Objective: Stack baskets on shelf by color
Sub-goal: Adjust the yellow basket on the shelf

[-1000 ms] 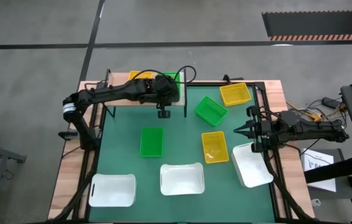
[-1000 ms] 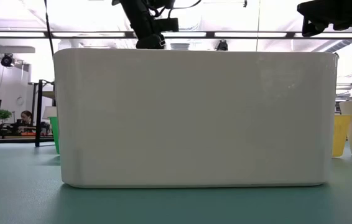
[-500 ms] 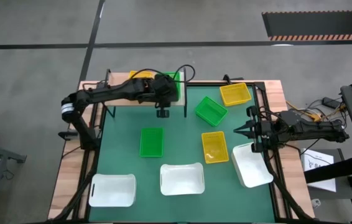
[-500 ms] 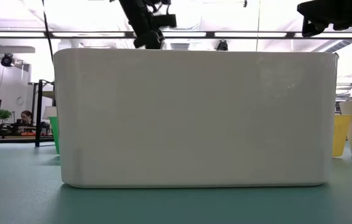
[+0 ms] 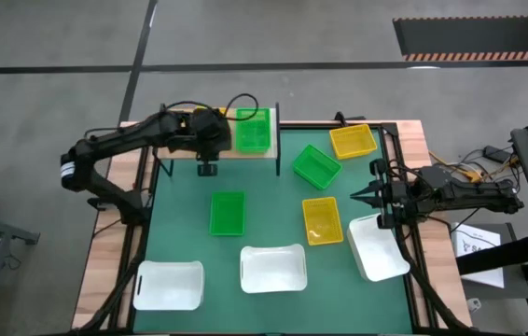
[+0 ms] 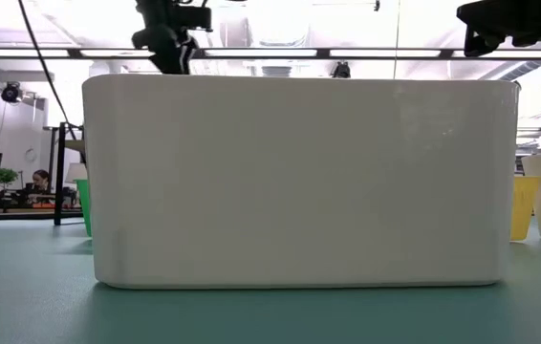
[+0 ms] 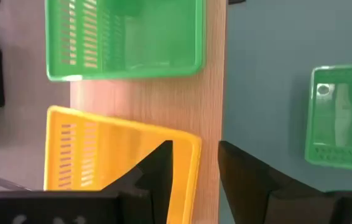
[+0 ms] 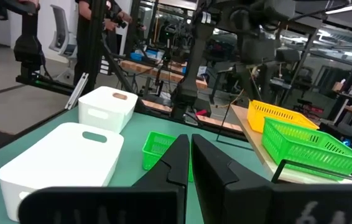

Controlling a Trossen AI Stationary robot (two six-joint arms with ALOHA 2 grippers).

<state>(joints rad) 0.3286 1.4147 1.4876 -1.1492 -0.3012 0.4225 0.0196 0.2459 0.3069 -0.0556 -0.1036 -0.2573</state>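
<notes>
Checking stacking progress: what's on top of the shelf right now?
On the shelf: one green basket and one yellow basket, side by side. In the high view, the left gripper mostly covers the yellow one.

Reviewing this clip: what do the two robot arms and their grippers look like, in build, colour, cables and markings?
Both arms are dark, nearly black, jointed links. The left arm carries a pale band near its base and a thin black cable looping over it. The left gripper has two flat, black, blocky fingers. The right arm is equally dark; the right gripper tapers to a narrow point.
</notes>
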